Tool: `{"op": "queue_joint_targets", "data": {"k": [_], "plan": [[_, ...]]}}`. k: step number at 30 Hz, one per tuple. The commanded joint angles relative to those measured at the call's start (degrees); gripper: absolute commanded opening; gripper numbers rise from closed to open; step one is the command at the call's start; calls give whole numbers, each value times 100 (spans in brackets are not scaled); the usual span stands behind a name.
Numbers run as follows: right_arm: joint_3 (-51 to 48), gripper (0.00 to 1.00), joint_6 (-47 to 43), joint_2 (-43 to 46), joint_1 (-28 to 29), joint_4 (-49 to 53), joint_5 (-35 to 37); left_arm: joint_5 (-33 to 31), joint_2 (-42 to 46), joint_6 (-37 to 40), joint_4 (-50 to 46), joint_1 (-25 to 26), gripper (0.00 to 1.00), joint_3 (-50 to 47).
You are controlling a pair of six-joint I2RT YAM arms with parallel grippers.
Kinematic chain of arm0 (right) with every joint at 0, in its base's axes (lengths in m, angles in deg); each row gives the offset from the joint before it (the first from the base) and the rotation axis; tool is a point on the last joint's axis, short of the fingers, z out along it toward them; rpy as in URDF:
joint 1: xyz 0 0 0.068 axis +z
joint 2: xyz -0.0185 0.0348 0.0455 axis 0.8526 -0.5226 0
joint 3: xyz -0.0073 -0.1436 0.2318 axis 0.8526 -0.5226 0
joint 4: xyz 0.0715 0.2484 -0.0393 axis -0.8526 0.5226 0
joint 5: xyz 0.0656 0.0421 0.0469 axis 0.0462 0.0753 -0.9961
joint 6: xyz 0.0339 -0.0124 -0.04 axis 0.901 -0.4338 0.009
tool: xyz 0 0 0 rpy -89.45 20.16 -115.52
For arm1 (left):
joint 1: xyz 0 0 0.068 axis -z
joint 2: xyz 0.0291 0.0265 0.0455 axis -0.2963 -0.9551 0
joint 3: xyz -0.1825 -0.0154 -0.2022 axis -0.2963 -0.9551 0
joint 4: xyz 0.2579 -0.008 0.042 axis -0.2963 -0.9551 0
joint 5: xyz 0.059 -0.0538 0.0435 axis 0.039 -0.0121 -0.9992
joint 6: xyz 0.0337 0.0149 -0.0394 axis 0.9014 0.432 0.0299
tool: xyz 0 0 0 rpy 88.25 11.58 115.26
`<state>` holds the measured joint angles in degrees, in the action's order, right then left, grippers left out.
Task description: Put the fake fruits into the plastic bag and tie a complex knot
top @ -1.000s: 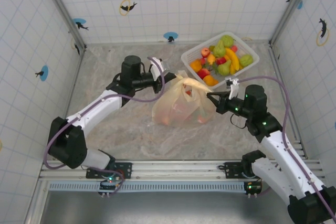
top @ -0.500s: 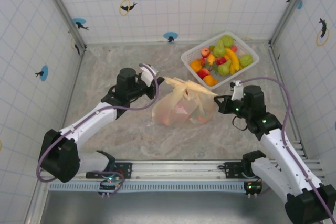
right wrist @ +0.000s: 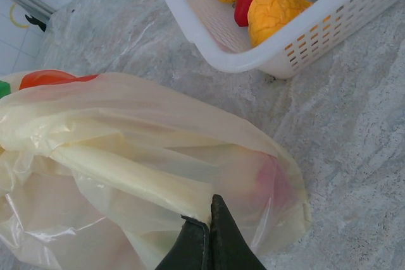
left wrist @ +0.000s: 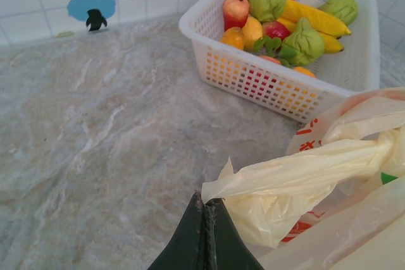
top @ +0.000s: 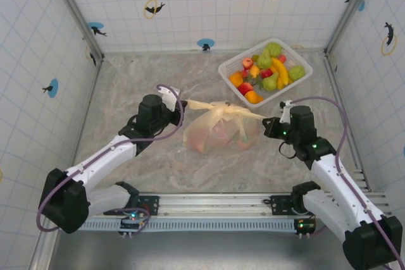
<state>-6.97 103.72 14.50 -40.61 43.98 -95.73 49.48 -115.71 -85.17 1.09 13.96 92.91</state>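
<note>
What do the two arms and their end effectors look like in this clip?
Both arms have white link shells with black joint housings: left arm, right arm. A purple cable loops along each. The left end effector and right end effector have dark, tapered fingers.

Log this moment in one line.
left hand: shut on bag handle; right hand: shut on other handle; knot: between hands; basket: holds fruit

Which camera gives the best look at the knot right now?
Top external: the knot sits whole atop the plastic bag, its ends stretched taut between left gripper and right gripper. Left wrist catches its twist at the frame's right edge. Right wrist shows one handle strand running down to that gripper.
</note>
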Motion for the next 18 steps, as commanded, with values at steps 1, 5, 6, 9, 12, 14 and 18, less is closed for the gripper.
{"op": "queue_joint_targets", "data": {"k": [1, 5, 6, 9, 12, 14, 18], "plan": [[-226, 0, 157, 36, -287, 314, 1048, -1345, 175, -556, -94, -238, 0, -105], [-289, 0, 154, 26, -304, 343, 1109, -1475, 270, -612, -149, -237, 0, -161], [-311, 0, 157, 20, -311, 333, 1105, -1511, 291, -608, -161, -240, 0, -167], [-300, 0, 157, -1, -313, 292, 1009, -1570, 306, -565, -228, -243, 0, -155], [-256, 0, 149, 7, -312, 236, 902, -1533, 287, -537, -264, -238, 0, -117], [-239, 0, 148, 10, -313, 215, 868, -1529, 285, -538, -241, -245, 0, -118], [-241, 0, 157, 27, -313, 103, 692, -1425, 271, -504, -198, -242, 0, -86]]}}
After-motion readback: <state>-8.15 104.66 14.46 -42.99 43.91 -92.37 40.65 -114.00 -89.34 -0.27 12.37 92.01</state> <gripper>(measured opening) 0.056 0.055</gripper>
